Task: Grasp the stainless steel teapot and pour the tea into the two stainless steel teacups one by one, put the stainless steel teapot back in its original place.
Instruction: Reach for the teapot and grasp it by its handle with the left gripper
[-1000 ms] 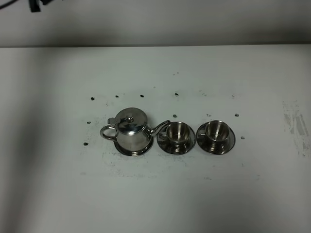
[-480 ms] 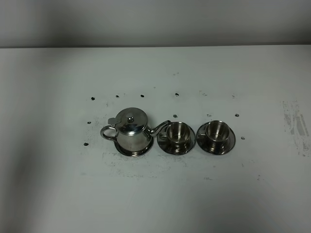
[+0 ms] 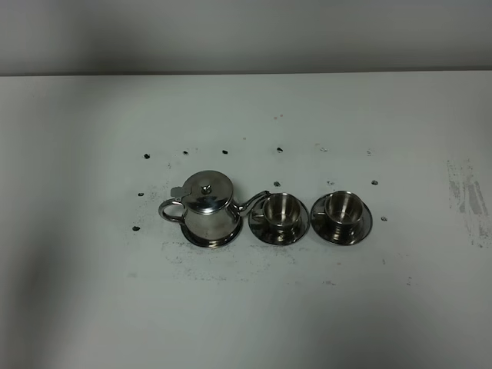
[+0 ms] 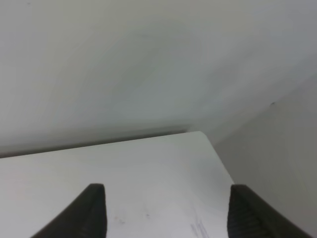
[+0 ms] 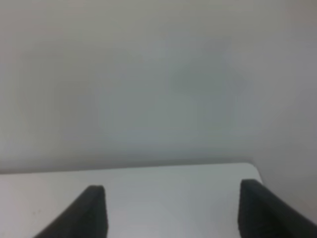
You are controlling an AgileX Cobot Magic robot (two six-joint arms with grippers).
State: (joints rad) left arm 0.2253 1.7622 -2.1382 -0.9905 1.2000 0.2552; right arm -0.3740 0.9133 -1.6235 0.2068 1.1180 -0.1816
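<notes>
Evidently no pouring is under way: the squat shiny steel teapot [image 3: 207,207] sits on its round steel dish [image 3: 192,240] on the white tabletop [image 3: 92,292], beside the first small steel teacup [image 3: 281,207] and the second steel teacup [image 3: 341,206], their fill unclear, while the left gripper [image 4: 167,191] and the right gripper [image 5: 172,188] gape empty, well away.

White table [image 3: 92,292], scuffed, small dark specks [image 3: 147,156] scattered; steel dish [image 3: 209,241], middle saucer [image 3: 278,237], right-hand saucer [image 3: 343,237] in a row

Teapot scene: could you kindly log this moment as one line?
teapot: standing, untouched; cups: upright; left gripper: open, empty; right gripper: open, empty
</notes>
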